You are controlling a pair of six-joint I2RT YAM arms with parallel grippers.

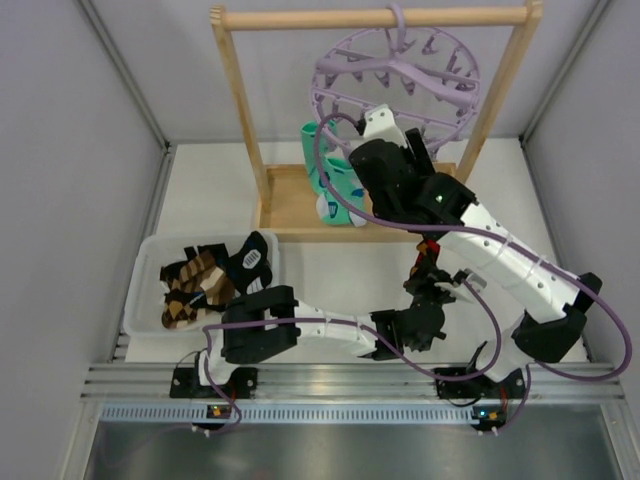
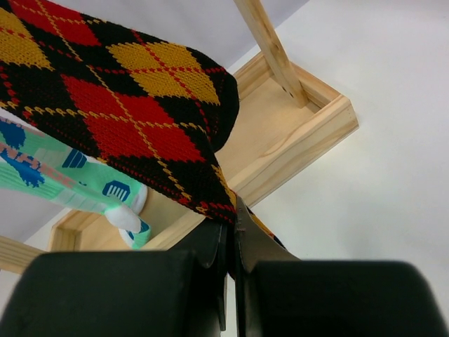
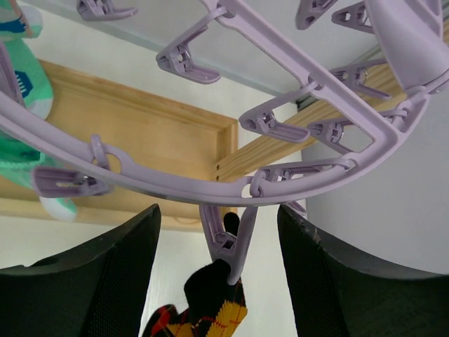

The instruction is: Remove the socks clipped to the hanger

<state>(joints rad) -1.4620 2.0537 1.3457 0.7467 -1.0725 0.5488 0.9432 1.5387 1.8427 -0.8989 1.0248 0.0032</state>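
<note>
Left wrist view first: the left gripper (image 2: 231,228) is pinched tight on the lower end of the red, black and yellow argyle sock (image 2: 126,105). The sock stretches on a long slant, from the upper left of the frame down to the jaws at bottom centre. Behind it, the mint-green socks (image 2: 77,175) hang at the left, over the base of the wooden rack (image 2: 295,133).

Over to the right wrist view: the right gripper (image 3: 219,221) is spread wide, one finger on either side of a clip peg (image 3: 228,246) on the lavender hanger (image 3: 175,188). That peg bites the argyle sock's other end, low in the frame. More pegs crowd the ring above.

From the top view, the hanger hangs tilted from the rack's bar at upper centre, and the right arm covers its lower edge. A bin (image 1: 140,290) at the left holds brown striped and black socks (image 1: 205,278).
</note>
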